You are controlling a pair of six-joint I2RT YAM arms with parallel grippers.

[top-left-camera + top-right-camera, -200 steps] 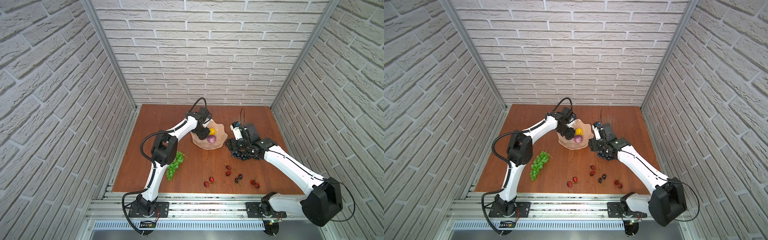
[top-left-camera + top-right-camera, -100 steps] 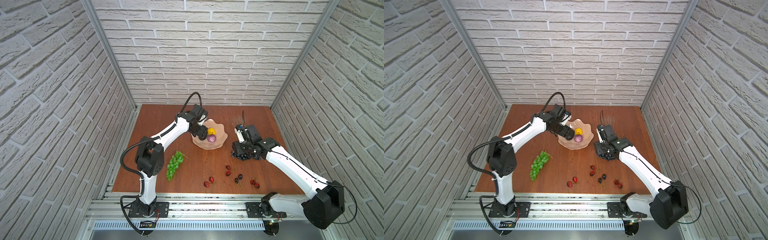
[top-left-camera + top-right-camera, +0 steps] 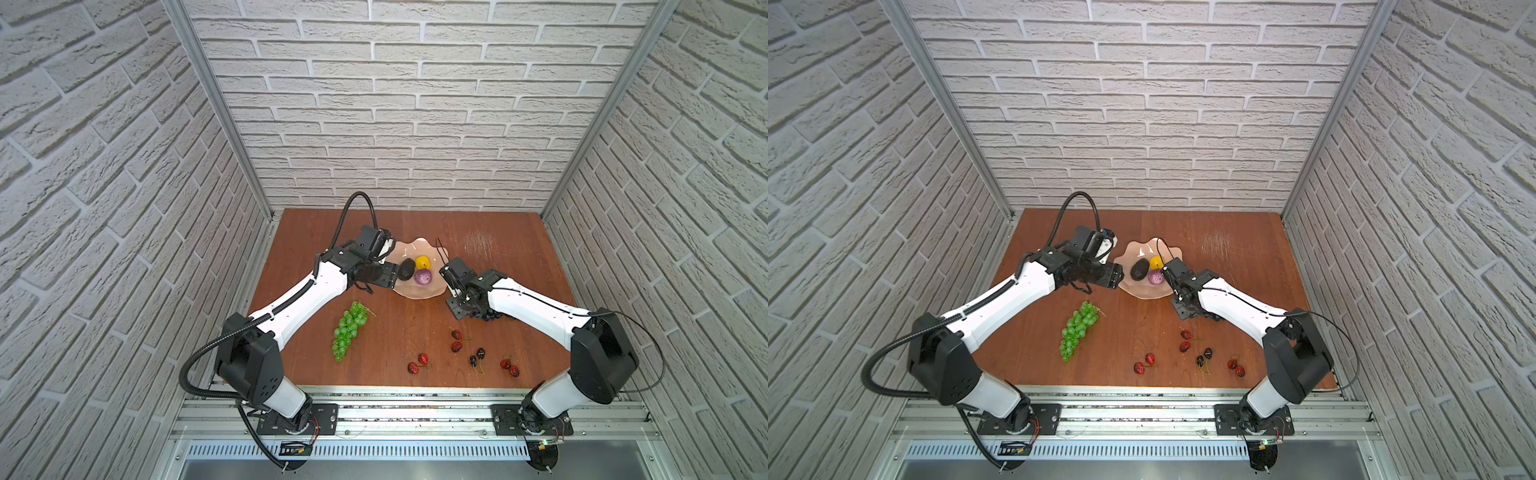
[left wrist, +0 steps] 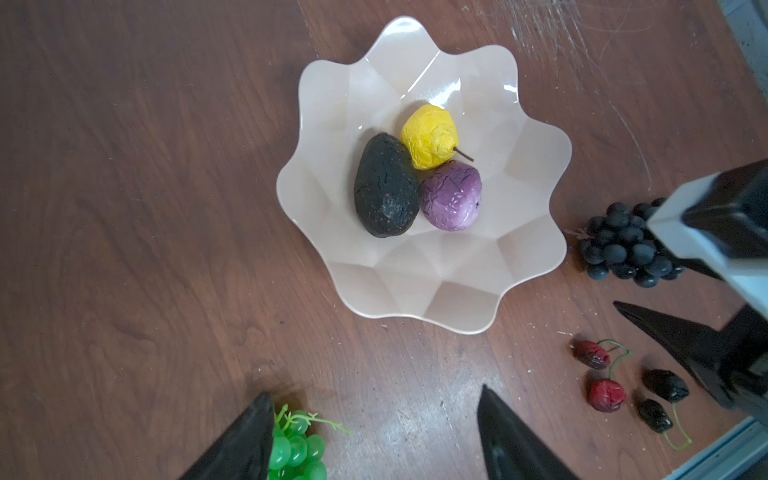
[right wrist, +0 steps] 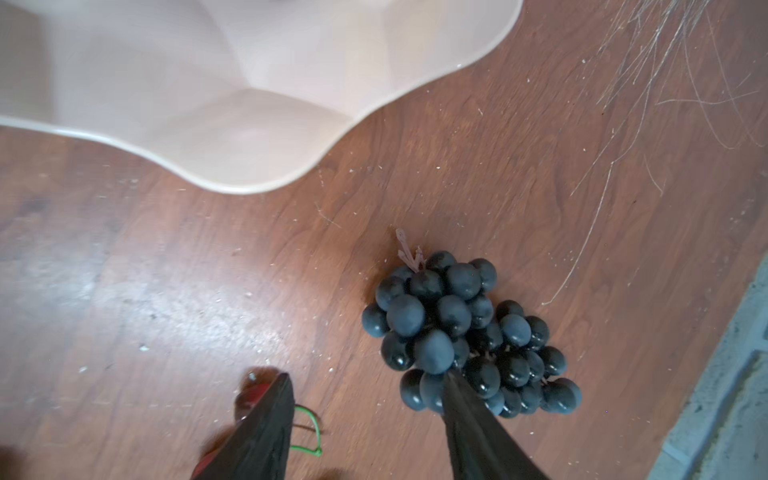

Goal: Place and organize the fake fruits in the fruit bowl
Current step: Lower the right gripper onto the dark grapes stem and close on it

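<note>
The pale pink fruit bowl (image 3: 409, 250) (image 3: 1142, 249) (image 4: 415, 282) (image 5: 249, 104) holds a dark avocado (image 3: 406, 269) (image 4: 385, 185), a yellow lemon-like fruit (image 3: 422, 262) (image 4: 430, 136) and a purple fruit (image 3: 423, 277) (image 4: 451, 195). My left gripper (image 3: 390, 277) (image 4: 374, 395) hangs open and empty just left of the bowl. The green grape bunch (image 3: 350, 330) (image 4: 297, 451) lies at front left. My right gripper (image 3: 459, 309) (image 5: 368, 376) is open, one finger above the dark grape bunch (image 5: 465, 332) (image 4: 623, 245), bare table between its fingers. Several cherries (image 3: 457, 340) (image 4: 606, 395) lie near the front.
A scratched patch (image 3: 478, 245) marks the table behind the right arm. The metal rail (image 3: 415, 395) runs along the front edge. Brick walls close in three sides. In both top views my right forearm (image 3: 532, 307) covers most of the dark grapes.
My left gripper has drawn back leftward off the bowl, uncovering the avocado lying in it. My right gripper has lowered toward the dark grapes, and its jaws have narrowed a little.
</note>
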